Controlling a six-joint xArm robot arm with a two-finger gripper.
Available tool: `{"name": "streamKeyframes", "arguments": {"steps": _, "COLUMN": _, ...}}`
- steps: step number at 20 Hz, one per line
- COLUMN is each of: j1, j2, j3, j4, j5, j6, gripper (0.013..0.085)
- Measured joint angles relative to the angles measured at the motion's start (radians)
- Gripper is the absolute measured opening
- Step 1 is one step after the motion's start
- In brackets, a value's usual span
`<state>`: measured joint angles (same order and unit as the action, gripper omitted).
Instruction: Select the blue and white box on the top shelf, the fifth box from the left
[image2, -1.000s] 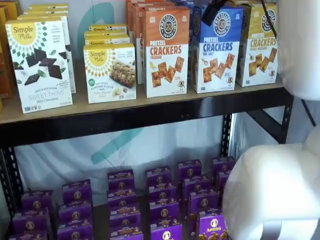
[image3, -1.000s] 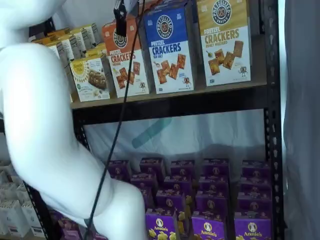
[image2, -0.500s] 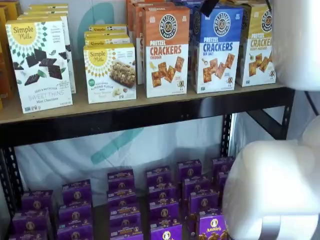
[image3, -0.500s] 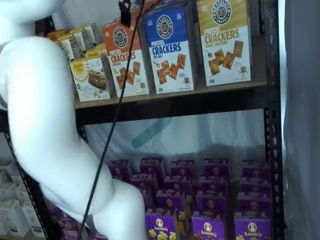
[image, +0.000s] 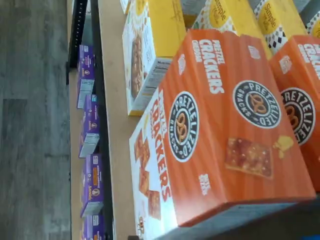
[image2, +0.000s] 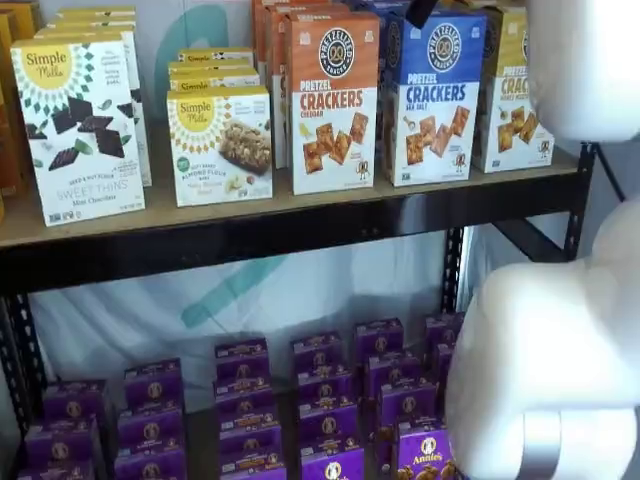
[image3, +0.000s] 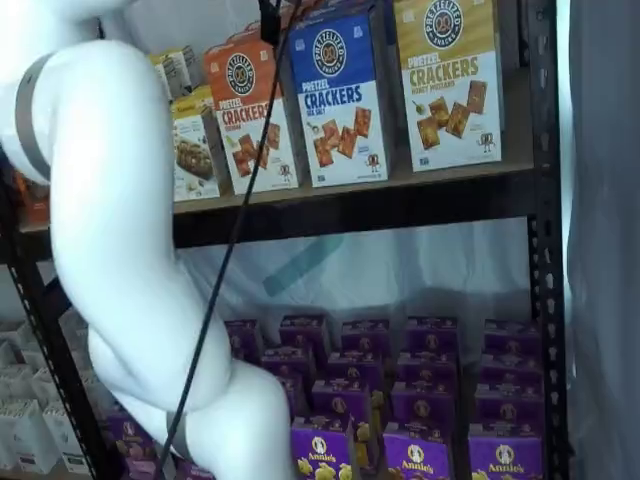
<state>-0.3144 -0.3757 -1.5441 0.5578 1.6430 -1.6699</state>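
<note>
The blue and white box (image2: 432, 95) stands upright on the top shelf (image2: 250, 235), between the orange-topped cheddar box (image2: 333, 100) and a yellow-topped cracker box (image2: 515, 95). It shows in both shelf views, here too (image3: 340, 95). Only the black fingertips of my gripper (image2: 420, 9) show at the upper edge, just above the blue box's front left corner. In a shelf view the gripper (image3: 268, 20) hangs with its cable in front of the cheddar box's top (image3: 245, 75). No gap or grip can be made out. The wrist view shows the cheddar box (image: 220, 125) close up.
Simple Mills boxes (image2: 220, 145) stand left of the cheddar box. Several purple Annie's boxes (image2: 330, 390) fill the lower shelf. My white arm (image3: 130, 260) covers the left of one shelf view and, in the other, the arm (image2: 560, 360) covers the right. A black upright (image3: 545, 240) stands right.
The black fingertips have risen towards the views' top edge and shifted towards the blue box. The white arm has shifted only a little, still covering part of the shelf.
</note>
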Motion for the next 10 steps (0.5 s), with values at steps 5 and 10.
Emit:
{"name": "streamKeyframes", "arguments": {"steps": 5, "j1": 0.006, "j2": 0.041, "j3": -0.032, "j4": -0.021, "j5": -0.007, "j6": -0.009, "gripper": 0.085}}
{"name": "streamKeyframes", "arguments": {"steps": 10, "j1": 0.009, "j2": 0.076, "j3": -0.054, "j4": -0.044, "j5": -0.012, "j6": -0.021, "gripper": 0.085}}
